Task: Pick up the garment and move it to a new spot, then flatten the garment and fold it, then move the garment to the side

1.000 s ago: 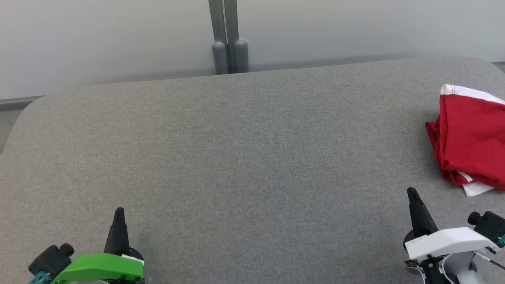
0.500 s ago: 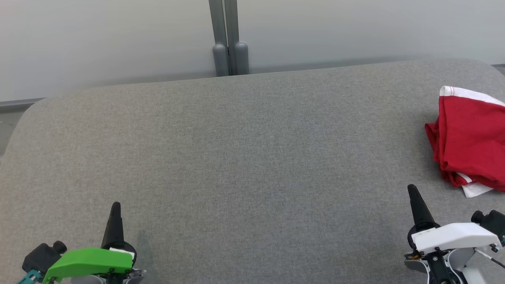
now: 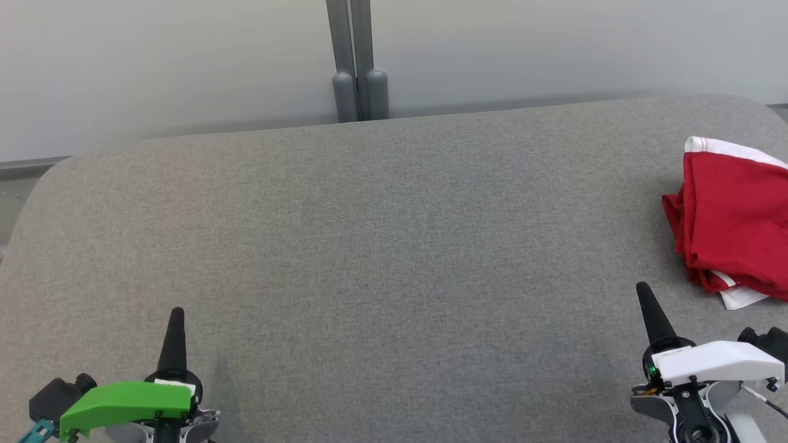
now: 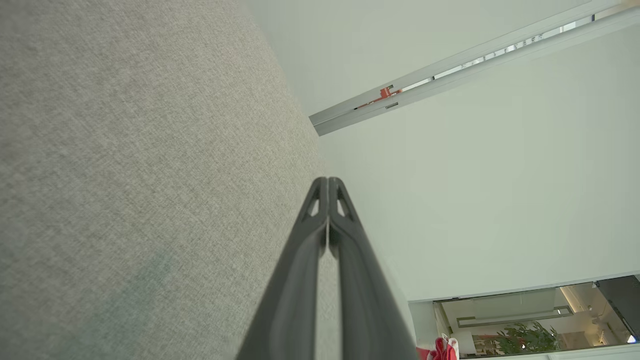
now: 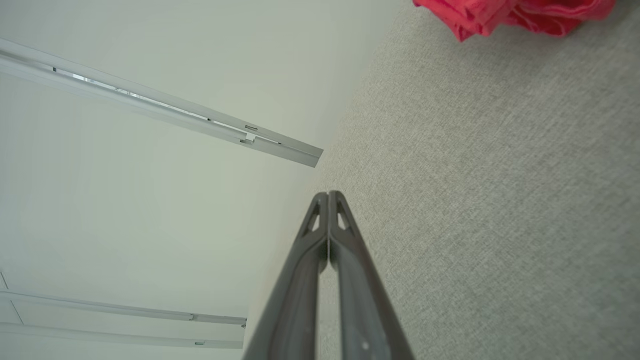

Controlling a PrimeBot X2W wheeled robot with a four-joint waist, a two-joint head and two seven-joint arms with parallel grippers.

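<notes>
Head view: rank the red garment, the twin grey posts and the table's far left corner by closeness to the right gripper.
1. Red garment, just beyond the right gripper, toward the right edge.
2. Twin grey posts, behind the far edge, centre.
3. Table's far left corner, diagonally across.

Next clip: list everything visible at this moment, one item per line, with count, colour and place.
red fabric garment with white trim: one, red and white, lying folded in a compact stack on the table's right side
grey fabric-covered table: one, grey, spanning the head view
round-topped grey posts: two, grey, side by side behind the table's far edge
pale wall: one, off-white, behind the table
left gripper: one, green cover, dark jaws shut, lower left, over bare table
right gripper: one, white cover, dark jaws shut, lower right, near the garment but apart from it
</notes>
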